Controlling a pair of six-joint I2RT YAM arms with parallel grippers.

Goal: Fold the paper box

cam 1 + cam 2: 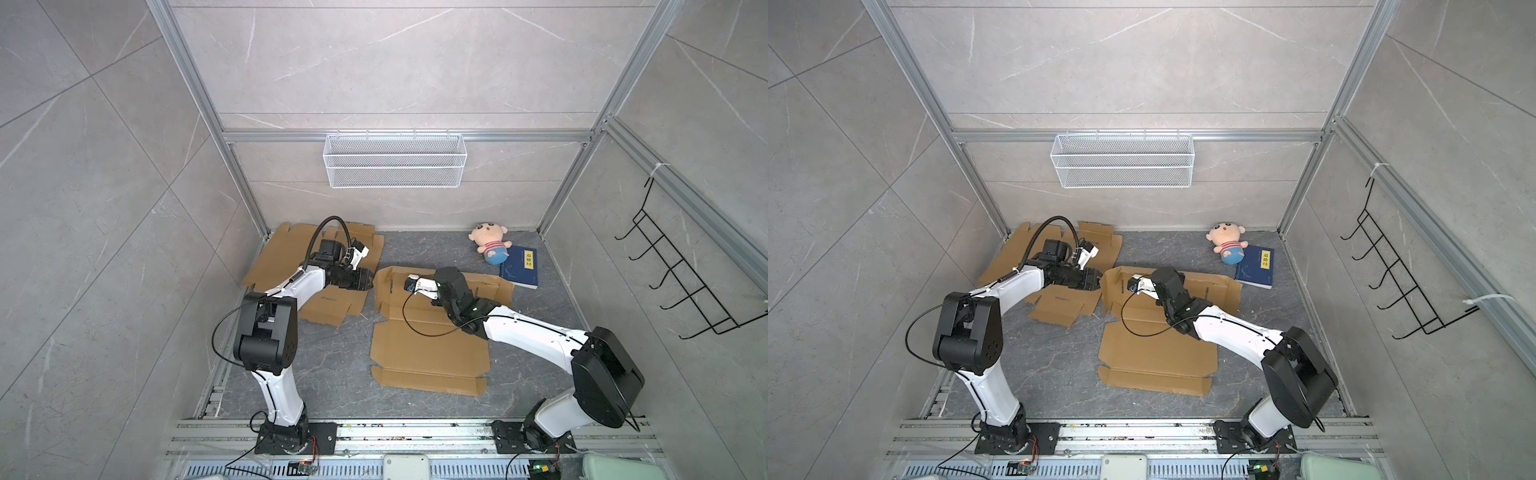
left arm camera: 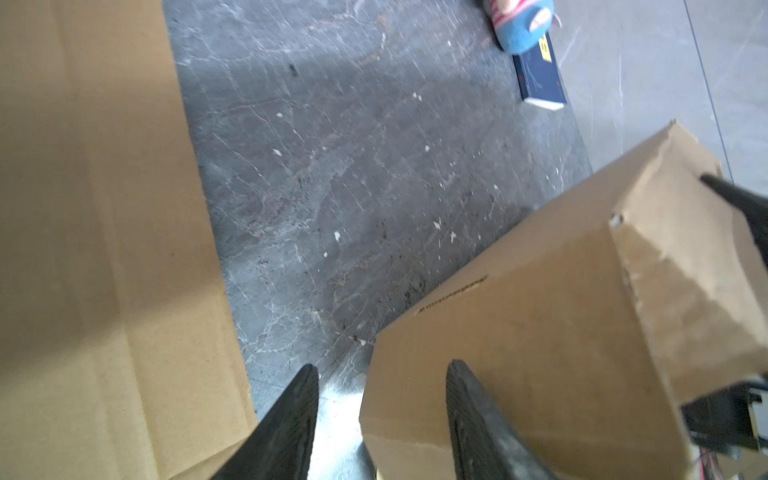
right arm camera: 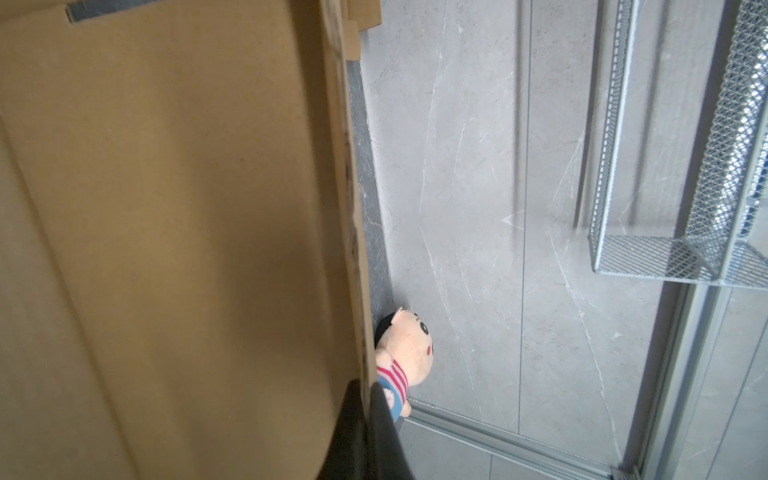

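Both top views: the paper box [image 1: 428, 353] lies mid-floor, its near panels flat and its far panels lifted. The left gripper [image 1: 366, 279] sits at the box's raised left flap, with a second cardboard blank [image 1: 286, 257] lying flat under that arm. At back right, a plush doll [image 1: 490, 245] touches a blue book [image 1: 519, 268].

Left wrist view: the left gripper's jaws stand apart and hold nothing, one finger [image 2: 478, 415] over the flap, the other over bare floor [image 2: 332, 187].

Right wrist view: the right gripper [image 3: 368, 388] is clamped on the edge of an upturned box panel.
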